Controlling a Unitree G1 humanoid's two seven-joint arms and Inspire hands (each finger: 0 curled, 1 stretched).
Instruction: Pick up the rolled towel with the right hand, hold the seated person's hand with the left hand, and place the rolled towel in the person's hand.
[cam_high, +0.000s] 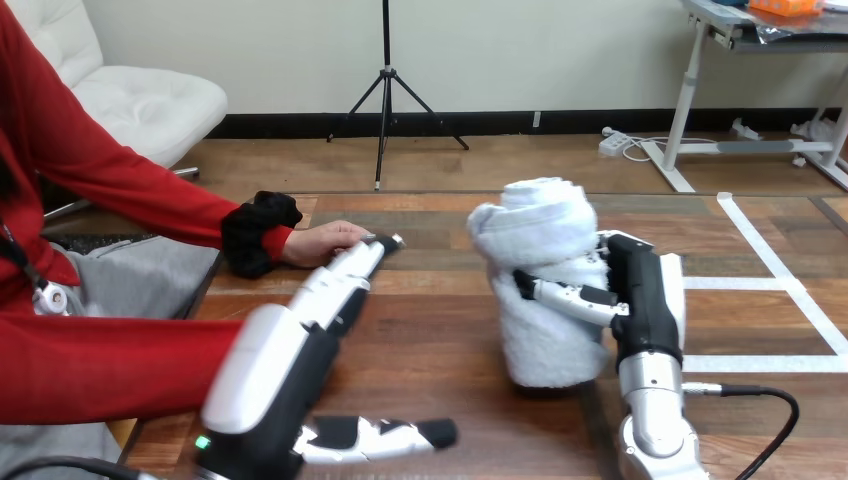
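Note:
A white rolled towel (542, 285) stands upright on the wooden table (430, 340), right of centre. My right hand (640, 295) is at its right side, thumb across the towel's front and fingers curled round its back, gripping it. The person's hand (322, 242) lies on the table's left part. My left hand (335, 290) stretches toward it with straight fingers, the fingertips (385, 243) touching or just reaching the person's fingers. Its thumb (385, 436) sticks out to the right, low in the view.
The person's other arm in a red sleeve (90, 365) lies along the table's left edge, close to my left forearm. White tape lines (770, 265) mark the table's right part.

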